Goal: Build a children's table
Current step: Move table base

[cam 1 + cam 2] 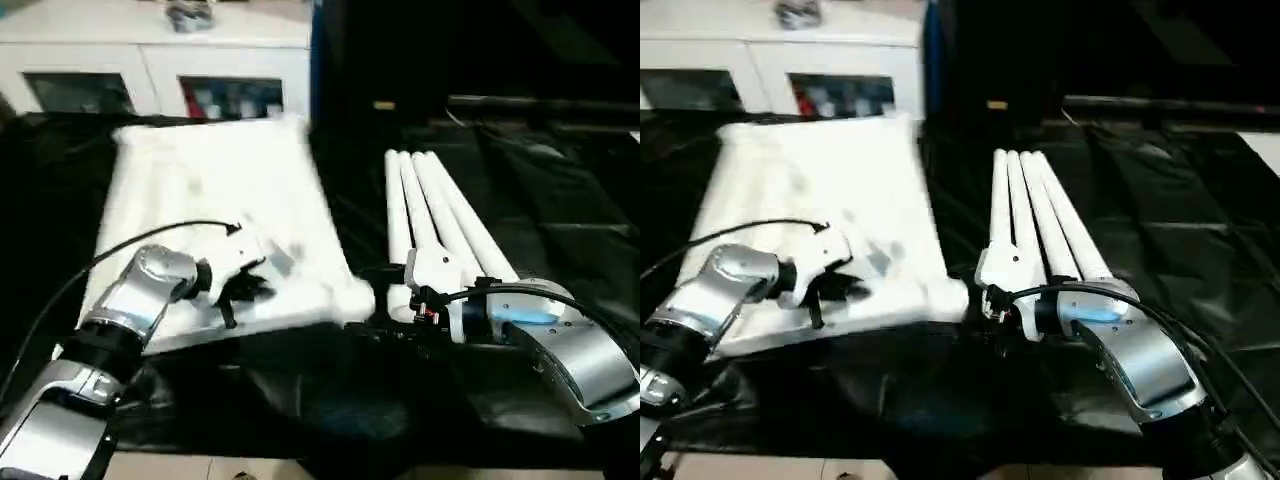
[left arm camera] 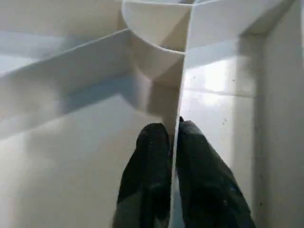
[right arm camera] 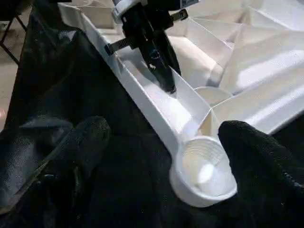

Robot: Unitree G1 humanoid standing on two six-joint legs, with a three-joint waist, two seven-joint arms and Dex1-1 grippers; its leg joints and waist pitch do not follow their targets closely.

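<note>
Black sheeting [image 1: 560,220] spread over the whole work surface, creased and glossy. Behind it, against the far wall, a white cabinet [image 1: 150,60] with glass doors.

On the sheeting toward the robot's left, the white tabletop [image 1: 215,200], lying upside down with ribbed underside facing up; near edge close to the robot, one round corner socket [image 3: 203,167] at the near right corner, hollow and open upward. Just right of the top, close beside its near right corner, four white legs [image 1: 430,215] laid side by side, touching one another, fanning slightly toward the far end.

Left claw [image 2: 174,142] down inside the underside near the front edge, its two black fingers [image 2: 152,156] pinched shut on a thin upright rib [image 2: 183,85], one finger on each side. Seen too from the right wrist, reaching down into the channel beside the rim.

Right claw [image 3: 161,156] spread wide open, fingers apart on either side of the corner socket, near it, gripping nothing.
</note>
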